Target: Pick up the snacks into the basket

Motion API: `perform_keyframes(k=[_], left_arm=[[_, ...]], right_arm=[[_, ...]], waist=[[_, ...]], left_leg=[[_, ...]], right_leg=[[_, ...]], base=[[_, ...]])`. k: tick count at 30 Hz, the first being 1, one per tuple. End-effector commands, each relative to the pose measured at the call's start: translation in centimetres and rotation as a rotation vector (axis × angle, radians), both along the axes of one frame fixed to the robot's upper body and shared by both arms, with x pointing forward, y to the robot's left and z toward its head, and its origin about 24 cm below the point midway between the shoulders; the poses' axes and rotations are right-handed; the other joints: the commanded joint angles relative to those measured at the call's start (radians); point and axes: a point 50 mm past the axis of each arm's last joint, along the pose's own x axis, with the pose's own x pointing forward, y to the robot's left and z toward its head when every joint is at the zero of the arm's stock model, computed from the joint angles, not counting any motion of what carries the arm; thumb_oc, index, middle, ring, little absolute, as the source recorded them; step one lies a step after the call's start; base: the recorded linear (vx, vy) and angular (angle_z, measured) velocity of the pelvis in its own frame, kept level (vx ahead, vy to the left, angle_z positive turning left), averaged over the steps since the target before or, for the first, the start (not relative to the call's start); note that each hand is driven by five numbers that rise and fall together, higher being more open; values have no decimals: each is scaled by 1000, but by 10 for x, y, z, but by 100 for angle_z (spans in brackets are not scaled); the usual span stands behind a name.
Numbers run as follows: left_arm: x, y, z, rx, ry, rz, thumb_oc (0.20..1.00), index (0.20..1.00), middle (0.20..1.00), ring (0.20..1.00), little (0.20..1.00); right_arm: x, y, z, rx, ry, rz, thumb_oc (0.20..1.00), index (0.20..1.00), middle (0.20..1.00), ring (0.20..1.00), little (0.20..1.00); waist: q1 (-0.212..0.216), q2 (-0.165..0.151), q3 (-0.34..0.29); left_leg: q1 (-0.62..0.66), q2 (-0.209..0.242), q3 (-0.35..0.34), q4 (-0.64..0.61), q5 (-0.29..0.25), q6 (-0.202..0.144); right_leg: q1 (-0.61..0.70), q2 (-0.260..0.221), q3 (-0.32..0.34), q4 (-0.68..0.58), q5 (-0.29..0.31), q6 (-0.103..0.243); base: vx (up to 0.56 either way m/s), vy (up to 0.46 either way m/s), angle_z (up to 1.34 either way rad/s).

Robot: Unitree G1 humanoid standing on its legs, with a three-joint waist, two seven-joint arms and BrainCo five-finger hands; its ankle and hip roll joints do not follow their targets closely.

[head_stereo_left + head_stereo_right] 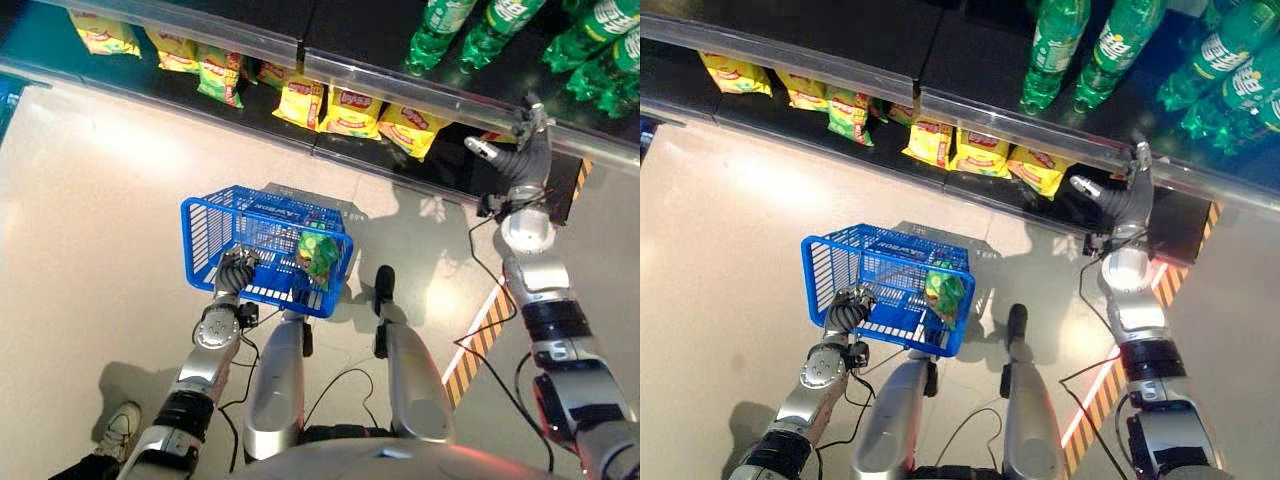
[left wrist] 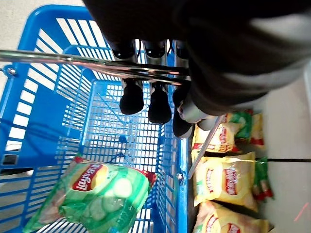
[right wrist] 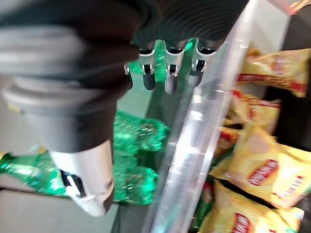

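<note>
Basket [image 1: 215, 235] of blue plastic mesh hangs over the pale floor [image 1: 90, 190], its metal handle [image 2: 92, 65] caught in the curled fingers [image 2: 131, 99] of the left hand [image 1: 234, 270], which grips it at the basket's near rim. Inside the basket, against the wall farthest from that hand, a green snack bag [image 1: 320, 255] stands tilted on end; the left wrist view shows it lying against the mesh with a bit of red packaging just under it. Beyond the basket runs a dark shelf [image 1: 370, 165] fronted by a clear rail [image 1: 380, 80], and on it sit yellow snack bags [image 1: 350, 112] in a row with a green snack packet [image 1: 220, 80] among them. Green bottles [image 1: 440, 30] stand on the level above the rail. The right hand [image 1: 515, 140] is raised well away from the basket, at the rail past the last yellow bag, fingers straight and relaxed and holding nothing.
</note>
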Motion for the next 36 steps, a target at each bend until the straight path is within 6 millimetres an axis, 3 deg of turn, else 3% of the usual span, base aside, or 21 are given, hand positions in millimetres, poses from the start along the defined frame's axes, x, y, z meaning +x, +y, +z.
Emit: perform_keyframes(k=[1, 4, 8, 14, 20, 21, 23, 24, 25, 27, 28, 29, 30, 32, 33, 36], left_arm=[[-1, 10, 41, 12, -232, -15, 200, 200, 200, 200, 200], [-3, 11, 38, 12, -216, -19, 200, 200, 200, 200, 200], [-6, 12, 35, 17, -198, -23, 200, 200, 200, 200, 200], [-10, 17, 34, 5, -182, -29, 200, 200, 200, 200, 200], [-9, 9, 32, -14, -164, -70, 200, 200, 200, 200, 200], [-7, 9, 35, -11, -174, -82, 200, 200, 200, 200, 200], [-7, 9, 35, -11, -175, -82, 200, 200, 200, 200, 200], [-1, 12, 45, -4, -214, -64, 200, 200, 200, 200, 200], [-1, 12, 45, -4, -214, -64, 200, 200, 200, 200, 200], [-1, 15, 46, -11, -223, -33, 200, 200, 200, 200, 200], [0, 13, 45, -25, -223, -30, 200, 200, 200, 200, 200], [0, 13, 45, -26, -223, -31, 200, 200, 200, 200, 200], [4, 8, 46, -35, -226, -49, 200, 200, 200, 200, 200], [4, 5, 45, -31, -225, -57, 200, 200, 200, 200, 200], [6, 0, 45, -47, -222, -76, 200, 200, 200, 200, 200], [3, -2, 42, -75, -216, -72, 200, 200, 200, 200, 200]], right_arm=[[-10, -7, 49, -37, -215, -19, 1000, 1000, 1000, 1000, 1000], [-11, -13, 61, -22, -249, -32, 1000, 1000, 1000, 1000, 1000], [-11, -15, 58, -30, -228, -29, 1000, 1000, 1000, 1000, 1000], [-5, -21, 42, -44, -124, -43, 1000, 1000, 1000, 1000, 1000], [-2, -33, 20, -36, -17, -74, 1000, 1000, 1000, 1000, 1000], [-4, -35, 12, -33, 7, -81, 1000, 1000, 1000, 1000, 1000], [-4, -35, 12, -33, 6, -81, 1000, 1000, 1000, 1000, 1000], [-4, -28, 5, -6, 9, -53, 1000, 1000, 1000, 1000, 1000], [-4, -28, 6, -6, 8, -53, 1000, 1000, 1000, 1000, 1000], [1, -20, 4, -5, 18, -26, 1000, 1000, 1000, 1000, 1000], [2, -20, 0, 12, 33, -24, 1000, 1000, 1000, 1000, 1000], [2, -20, -1, 12, 33, -24, 1000, 1000, 1000, 1000, 1000], [-3, -25, -7, 26, 46, -40, 1000, 1000, 1000, 1000, 1000], [-4, -27, -6, 28, 38, -51, 1000, 1000, 1000, 1000, 1000], [-9, -33, -9, 22, 44, -73, 1000, 1000, 1000, 1000, 1000], [-12, -32, -8, -6, 42, -63, 1000, 1000, 1000, 1000, 1000]], waist=[[7, -37, -63], [14, -49, -67], [19, -61, -79], [28, -85, -127], [19, -77, -174], [11, -65, -175], [12, -67, -177], [1, -37, -164], [2, -38, -163], [7, -41, -164], [-8, -55, -170], [-9, -53, -171], [-30, -61, -186], [-39, -55, -192], [-60, -53, -215], [-66, -38, -238]], left_leg=[[-58, -53, -24, 110, -80, 18], [-39, -51, -29, 101, -82, 15], [-15, -50, -31, 87, -82, 14], [48, -45, -35, 48, -88, 15], [95, -57, -28, 28, -98, 29], [128, -63, -26, 27, -113, 43], [125, -65, -25, 24, -107, 44], [175, -61, -24, 10, -116, 51], [176, -61, -23, 8, -116, 50], [227, -63, -26, -42, -117, 45], [266, -90, -43, -85, -116, 44], [269, -87, -45, -88, -116, 44], [295, -111, -73, -114, -125, 46], [308, -116, -89, -115, -132, 45], [335, -125, -119, -104, -159, 35], [367, -102, -121, -67, -203, 17]], right_leg=[[-11, 4, 20, 97, -131, 61], [11, 7, 13, 87, -131, 63], [39, 7, 9, 71, -130, 64], [99, 0, 5, 24, -118, 73], [133, -23, 15, 8, -110, 93], [120, -26, 31, 114, -112, 101], [114, -27, 33, 114, -108, 101], [29, -14, 33, 300, -97, 90], [26, -14, 34, 306, -101, 89], [-3, 10, -2, 240, -114, 76], [-25, 68, -9, 92, -96, 85], [-19, 71, -11, 84, -93, 85], [-36, 98, -2, -52, -48, 110], [-34, 99, -3, -80, -28, 125], [-4, 88, 43, -66, -23, 118], [17, 69, 16, -48, -13, 110]], base=[[8, 3, 4], [15, 1, 4], [32, -6, 11], [31, -1, 0], [67, 83, 2], [31, 91, 3], [43, 104, 2], [68, 112, 2], [193, 101, -9], [229, -49, -27], [207, -69, -37], [411, -132, -37], [341, -111, -3], [351, -145, 35], [377, -215, 75], [401, -233, 75]])
